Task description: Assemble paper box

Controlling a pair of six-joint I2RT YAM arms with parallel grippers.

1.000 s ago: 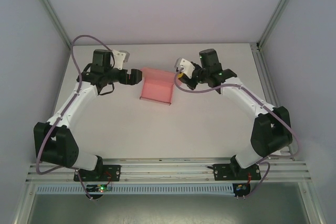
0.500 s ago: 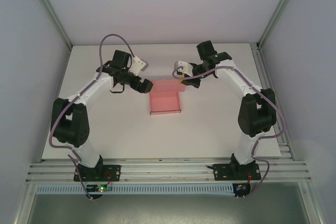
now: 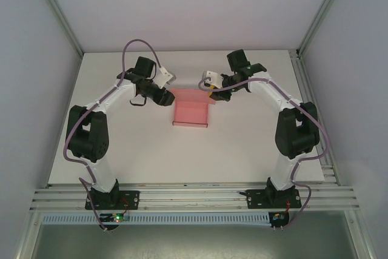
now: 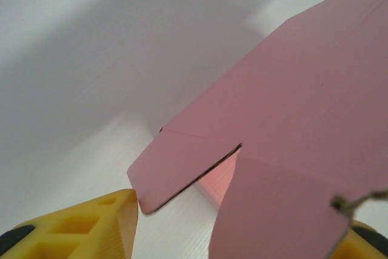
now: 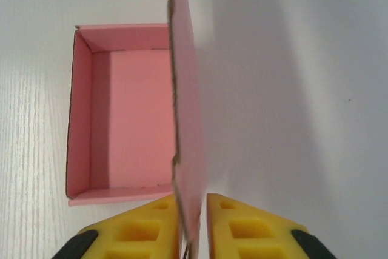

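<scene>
Both arms have swung in since a second ago. The left arm's elbow is now farther out from its base, and the left gripper (image 3: 168, 97) has moved right and nearer, up to the box's left far corner. The paper box (image 3: 190, 115) was skewed then and now sits square on the white table (image 3: 242, 144), slightly right of where it was, between the two grippers and toward the far half.

It is an open pink tray (image 5: 130, 119) with its lid panel (image 5: 185, 89) standing upright along the far edge. The right gripper (image 5: 193, 210) straddles the end of that panel, its yellow fingers (image 5: 139, 228) close on either side. They do not pinch it.

From the left wrist, the left gripper's fingers (image 4: 91, 228) stand well apart, unclamped, with a small side flap (image 4: 176, 162) between them, its corner just beside one fingertip.
</scene>
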